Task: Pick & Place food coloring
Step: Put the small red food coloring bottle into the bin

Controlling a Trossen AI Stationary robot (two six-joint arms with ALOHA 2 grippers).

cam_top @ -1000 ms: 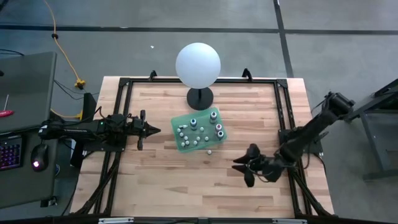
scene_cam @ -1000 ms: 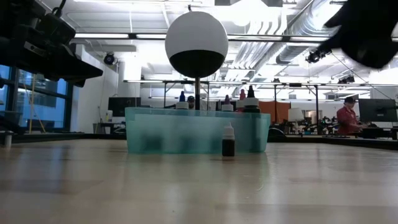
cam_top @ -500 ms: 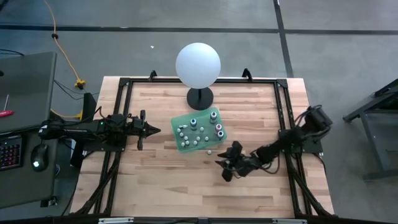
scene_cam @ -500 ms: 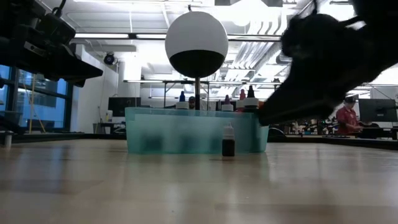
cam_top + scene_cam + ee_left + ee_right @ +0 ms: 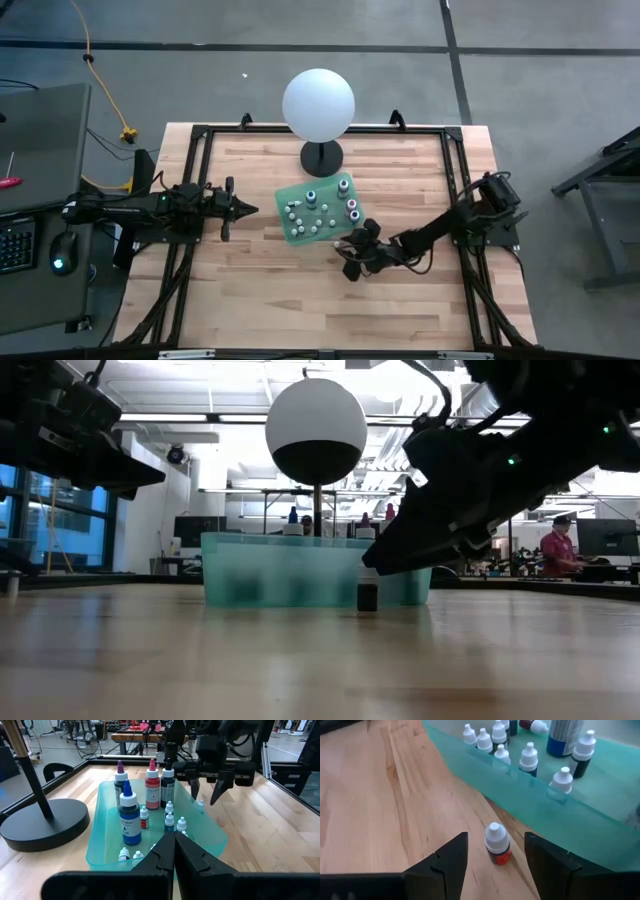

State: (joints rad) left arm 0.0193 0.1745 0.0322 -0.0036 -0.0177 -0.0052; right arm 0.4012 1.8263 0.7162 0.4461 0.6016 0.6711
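Observation:
One tiny food coloring bottle, white cap over a dark body with a red label, stands upright on the wood just outside the green tray's near wall. My right gripper is open with a finger on each side of this bottle and a gap showing on both sides. In the low view it hangs slanted over the bottle. Several more bottles, small and large, stand inside the tray. My left gripper is shut and waits left of the tray.
A big white sphere on a black stand rises just beyond the tray's far side. A black frame runs around the table's edges. Bare wood lies near and to the left of the lone bottle. A person sits far off in the room.
My right gripper has swung from the table's near right part toward the left and the tray, coming down until its open fingers stand on either side of the lone bottle. The bottle has stayed where it was.

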